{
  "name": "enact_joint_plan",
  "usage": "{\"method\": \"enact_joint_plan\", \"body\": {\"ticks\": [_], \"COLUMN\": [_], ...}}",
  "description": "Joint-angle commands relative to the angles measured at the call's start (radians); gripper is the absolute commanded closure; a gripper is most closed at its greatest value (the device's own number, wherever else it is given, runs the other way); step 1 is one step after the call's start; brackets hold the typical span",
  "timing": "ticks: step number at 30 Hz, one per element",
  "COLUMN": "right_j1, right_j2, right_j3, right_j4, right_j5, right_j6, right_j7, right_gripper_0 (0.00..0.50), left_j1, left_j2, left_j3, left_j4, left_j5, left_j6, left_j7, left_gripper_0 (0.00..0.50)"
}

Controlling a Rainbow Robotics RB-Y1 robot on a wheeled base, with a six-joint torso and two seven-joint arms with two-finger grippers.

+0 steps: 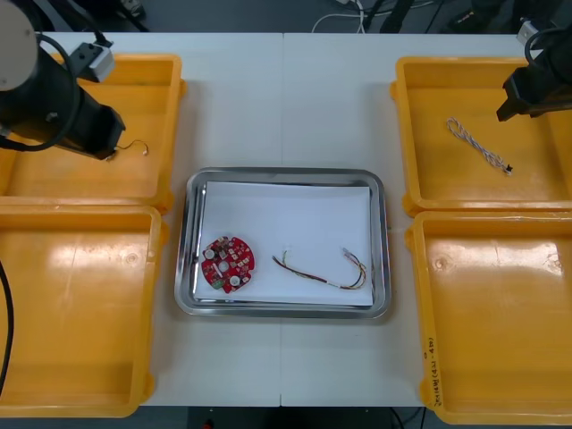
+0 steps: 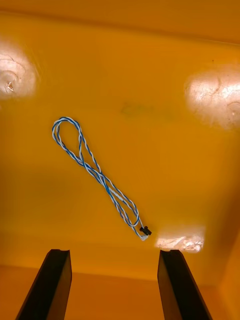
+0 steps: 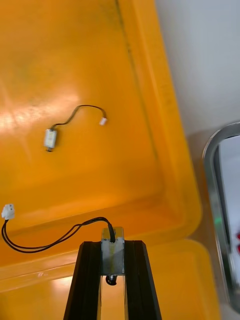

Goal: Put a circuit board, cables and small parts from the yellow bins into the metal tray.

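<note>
While your left gripper [image 3: 112, 244] hangs over the far left bin [image 3: 60, 60], its fingers are clamped on a small metal part [image 3: 112, 255], whose black lead [image 3: 55, 240] trails off to a white plug [image 3: 7, 211]. That part looks light and stiff, but the lead is limp. Expect it to swing and drag as you lift, so rise well clear of the bin wall before crossing to the tray. A second part [image 3: 50, 139] with its own short lead lies loose in the same bin, apart from the held one.

At centre, the tray [image 1: 189, 268] already holds a red board [image 1: 227, 264] and a red-and-yellow cable [image 1: 326, 273], well apart; bare white space remains along its far half.

On your right, the right gripper [image 2: 114, 285] hovers over the far right bin [image 2: 150, 60] with its fingers spread wide, holding nothing. A twisted blue-and-white cable [image 2: 95, 175] lies flat on the floor just ahead of them — thin, soft and likely to slip, so take it at the doubled middle, not at the black end plug [image 2: 145, 231].
</note>
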Motion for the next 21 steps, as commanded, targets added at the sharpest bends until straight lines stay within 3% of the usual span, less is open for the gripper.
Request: {"method": "enact_joint_plan", "body": {"ticks": [1, 13, 21], "right_j1": [-0.059, -0.059, -0.059], "right_j2": [0.006, 0.006, 0.006], "right_j3": [0.01, 0.008, 0.003], "right_j4": [-0.006, 0.066, 0.143], "right_j5": [0.017, 0.021, 0.003], "right_j6": [-0.016, -0.1, -0.155], "right_j7": [0.08, 0.33, 0.416], "right_gripper_0": [0.0, 0.0, 0.0], "left_j1": [-0.06, -0.072, -0.072], "left_j2": [-0.057, -0.117, -0.128], "left_j3": [-0.091, -0.266, -0.363], "left_j4": [-0.055, -0.064, -0.046], "left_j5": [-0.004, -0.006, -0.002], "left_j6": [0.008, 0.008, -0.042], "left_j7": [0.162, 0.349, 0.435], "left_gripper_0": [0.5, 0.5, 0.499]}}
